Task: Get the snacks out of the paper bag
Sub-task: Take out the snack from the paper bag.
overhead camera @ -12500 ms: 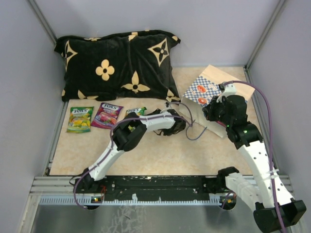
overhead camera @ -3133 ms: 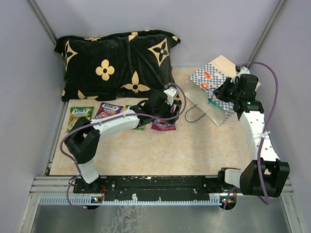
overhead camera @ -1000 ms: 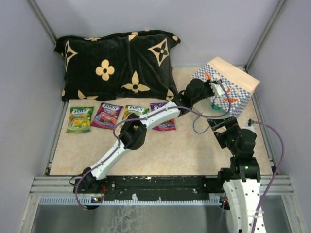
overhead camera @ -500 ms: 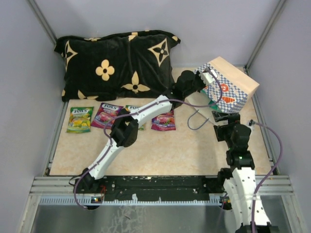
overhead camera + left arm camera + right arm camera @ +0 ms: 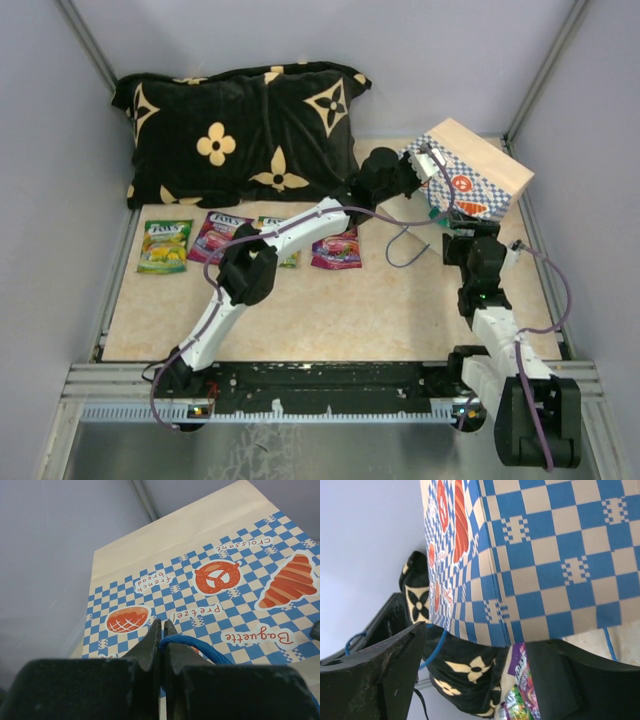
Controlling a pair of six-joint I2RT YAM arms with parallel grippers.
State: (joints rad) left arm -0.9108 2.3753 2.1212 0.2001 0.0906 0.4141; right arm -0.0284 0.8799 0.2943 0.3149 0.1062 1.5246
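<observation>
The left end effector [image 5: 161, 630] is clamping shut on the blue cord handle [image 5: 197, 645] of the paper bag [image 5: 468, 180], which is hanging tilted at the rear right corner of the surface [image 5: 350, 310], near the side wall. The right end effector [image 5: 476, 640] is standing with fingers wide apart just under the bag's lower edge, gripping nothing. Four snacks [image 5: 337, 248] are lying in a row before the cushion [image 5: 240, 130], with bare surface extending in front of them.

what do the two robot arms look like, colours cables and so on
The left arm and right arm each have white link shells, black joints and a thin purple cable looping alongside. Their fingers are matt black and taper toward the tips.
</observation>
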